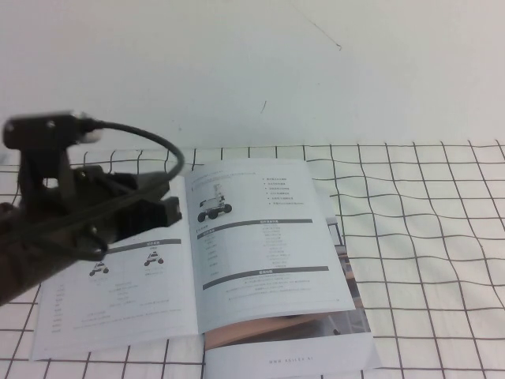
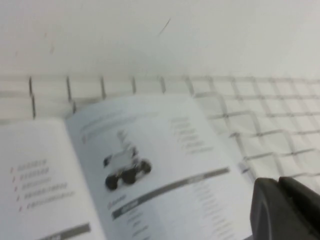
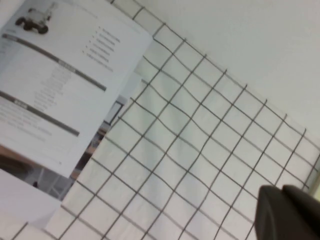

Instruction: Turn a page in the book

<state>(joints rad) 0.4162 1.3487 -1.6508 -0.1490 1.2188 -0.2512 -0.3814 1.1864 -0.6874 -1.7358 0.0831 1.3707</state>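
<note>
I see book [image 1: 237, 260] lying open on checked cloth [image 1: 426, 237]; page [image 1: 264, 241] with wheeled rover sits right of spine, outer edge slightly lifted over sheets beneath.

To do step well: I want light touch at that free outer edge, lift, sweep in arc over spine; no dragging, glossy paper slips and creases.

Left gripper [image 1: 170, 209] hovers over left-hand leaf beside spine, short of page; fingers, I cannot tell.

Right gripper [image 3: 290, 212] hangs over bare cloth, well apart from book; its state also unclear.
</note>
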